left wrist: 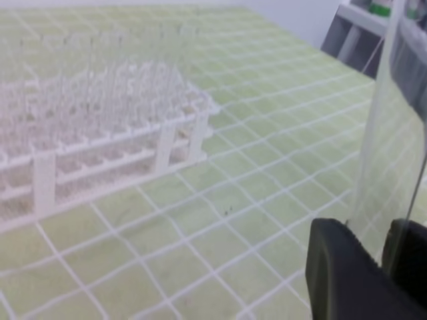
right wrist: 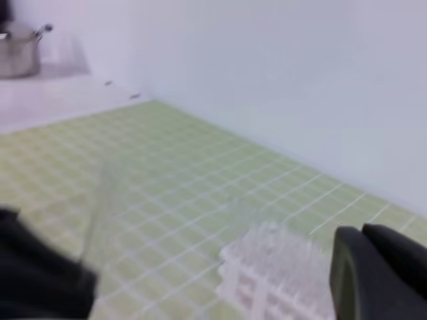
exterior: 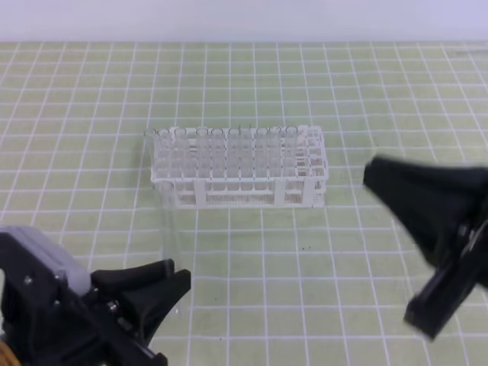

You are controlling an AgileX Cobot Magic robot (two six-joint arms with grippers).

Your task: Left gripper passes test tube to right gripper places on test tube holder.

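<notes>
The white test tube holder (exterior: 238, 169) stands mid-table with several clear tubes in it; it also shows in the left wrist view (left wrist: 100, 140) and the right wrist view (right wrist: 280, 273). My left gripper (exterior: 175, 276) sits at the lower left, shut on the test tube (exterior: 171, 236), which stands upright above the claw. Up close, the tube (left wrist: 385, 133) rises between the black fingers (left wrist: 343, 267). My right gripper (exterior: 393, 248) hovers at the right, blurred, with its jaws shut and nothing between them. It is well apart from the tube. Both right fingers show, and the tube (right wrist: 100, 207) appears faintly at the left.
The table is covered by a green mat with a white grid (exterior: 305, 84). A white wall runs along the back. A metal pot (right wrist: 20, 53) stands on a ledge far off in the right wrist view. A grey shelf (left wrist: 353, 27) stands beyond the mat.
</notes>
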